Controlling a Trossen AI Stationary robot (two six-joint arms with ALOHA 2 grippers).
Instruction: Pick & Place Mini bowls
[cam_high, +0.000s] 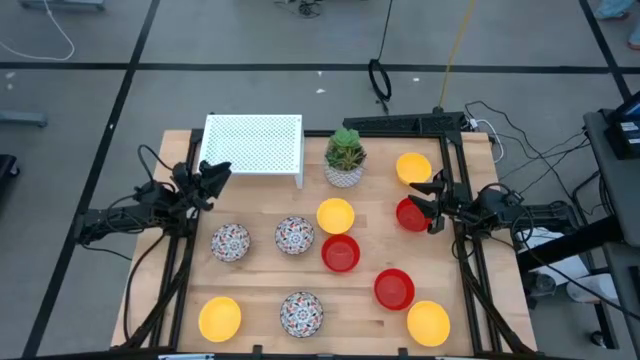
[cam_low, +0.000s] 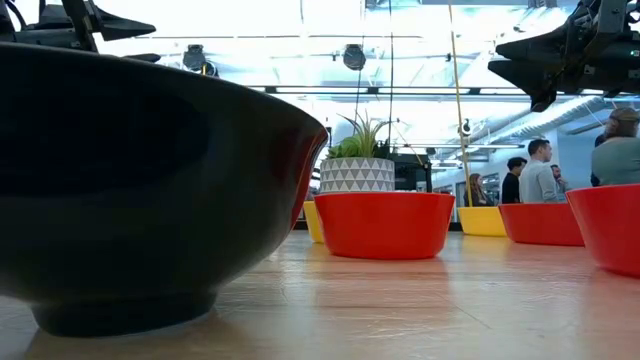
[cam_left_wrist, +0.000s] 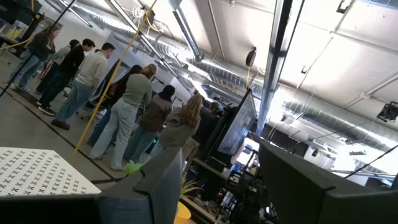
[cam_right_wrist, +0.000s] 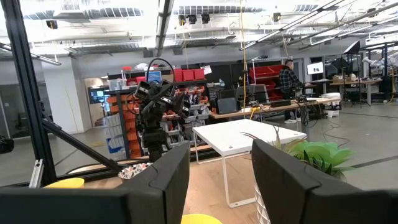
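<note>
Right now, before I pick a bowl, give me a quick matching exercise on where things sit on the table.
Things:
1. white perforated stand
2. potted plant
3. left gripper
4. right gripper

Places:
A. over a red bowl
B. beside the stand's corner
C. back left of the table
D. back middle, behind a yellow bowl

Pairs: 1-C, 2-D, 3-B, 4-A

- Four mini bowls were plain yellow, one at the near left (cam_high: 219, 318).
- Three were plain red, one mid-counter (cam_high: 340, 253).
- Three were white with a dense red-blue pattern, one at the near edge (cam_high: 301, 312).
- The plant (cam_high: 345, 149) was green, in a white patterned pot.
- The perforated stand (cam_high: 253, 144) was white.
- The counter (cam_high: 260, 285) was pale wood.
</note>
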